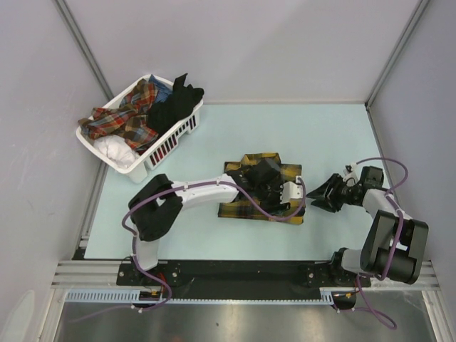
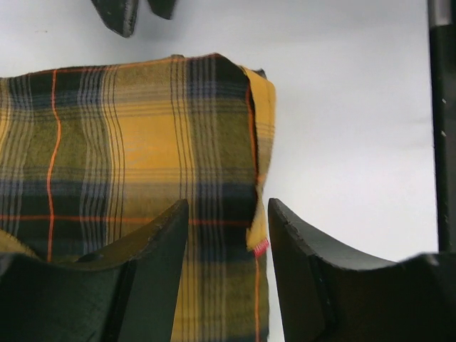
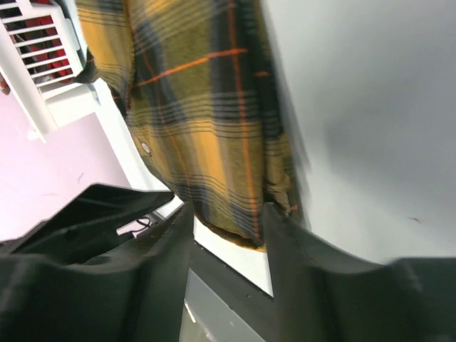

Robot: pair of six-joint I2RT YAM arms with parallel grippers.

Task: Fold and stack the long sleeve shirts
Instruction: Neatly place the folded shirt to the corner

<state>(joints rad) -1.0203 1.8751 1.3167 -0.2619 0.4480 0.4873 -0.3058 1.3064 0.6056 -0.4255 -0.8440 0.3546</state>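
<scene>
Plaid shirt [image 1: 246,208] lies folded beneath the open left gripper [image 2: 228,203], with the open right gripper [image 3: 228,208] just beside it.

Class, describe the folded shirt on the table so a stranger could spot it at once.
Find the pale green table. At its middle, away from the white basket in the far left corner, lies a shirt. It alone is folded flat, mustard-yellow and black plaid.

Overhead view from behind, looking down, wrist views close, sharing plaid shirt [image 1: 239,209]
</scene>
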